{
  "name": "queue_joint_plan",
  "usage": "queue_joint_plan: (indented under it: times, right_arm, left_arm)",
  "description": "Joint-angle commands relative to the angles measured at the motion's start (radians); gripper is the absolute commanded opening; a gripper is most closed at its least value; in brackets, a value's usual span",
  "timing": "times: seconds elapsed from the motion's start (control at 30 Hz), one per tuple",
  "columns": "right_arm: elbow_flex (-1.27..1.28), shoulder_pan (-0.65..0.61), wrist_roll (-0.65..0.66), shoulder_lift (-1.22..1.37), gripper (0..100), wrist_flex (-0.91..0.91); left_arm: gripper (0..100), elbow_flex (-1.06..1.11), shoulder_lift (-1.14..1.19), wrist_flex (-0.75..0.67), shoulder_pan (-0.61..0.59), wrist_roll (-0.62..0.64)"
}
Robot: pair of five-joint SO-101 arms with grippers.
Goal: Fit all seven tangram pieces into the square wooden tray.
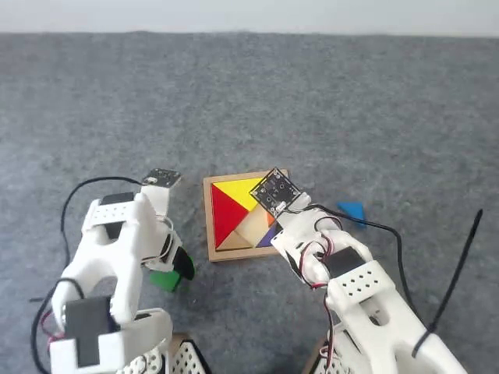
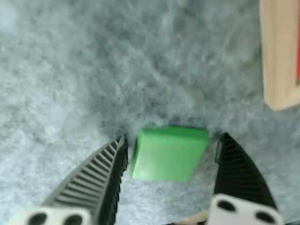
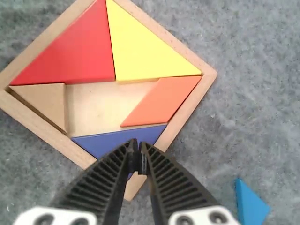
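Observation:
The square wooden tray (image 1: 210, 226) (image 3: 206, 77) lies mid-table holding a red triangle (image 3: 75, 54), a yellow triangle (image 3: 140, 47), an orange parallelogram (image 3: 164, 99), a dark blue triangle (image 3: 110, 140) and a plain wooden triangle (image 3: 44, 98). Bare tray floor shows in its middle. My right gripper (image 3: 138, 154) is shut, its tips over the dark blue triangle at the tray's near corner. A green square piece (image 2: 168, 152) (image 1: 164, 279) lies on the carpet left of the tray. My left gripper (image 2: 171, 145) is open, its fingers on either side of the green piece. A light blue triangle (image 1: 352, 211) (image 3: 251, 204) lies right of the tray.
Grey carpet (image 1: 351, 109) covers the whole table. Black cables run beside both arms, one (image 1: 456, 273) at the right and one (image 1: 74, 199) at the left. The tray's corner (image 2: 279, 61) is close to the left gripper.

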Motion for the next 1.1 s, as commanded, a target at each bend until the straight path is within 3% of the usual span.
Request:
queue_joint_plan:
  times: [0.0, 0.17, 0.47, 0.67, 0.77, 1.07]
  right_arm:
    - [-0.052, 0.013, -0.006, 0.001, 0.9, -0.025]
    - [-0.052, 0.016, -0.006, 0.001, 0.9, -0.025]
    - [-0.052, 0.016, -0.006, 0.001, 0.9, -0.025]
    - [-0.052, 0.016, -0.006, 0.001, 0.9, -0.025]
    - [-0.052, 0.018, -0.006, 0.001, 0.9, -0.025]
    - [-0.052, 0.018, -0.006, 0.001, 0.9, -0.025]
  left_arm:
    - [29, -0.041, 0.005, -0.014, 0.068, 0.077]
    - [26, -0.038, 0.012, -0.017, 0.068, 0.086]
    - [25, -0.028, 0.005, 0.014, -0.008, -0.282]
    - [25, -0.031, 0.005, 0.012, -0.008, -0.385]
    - [25, -0.031, 0.005, 0.005, -0.008, -0.373]
    - [9, -0.03, 0.005, -0.037, -0.008, -0.318]
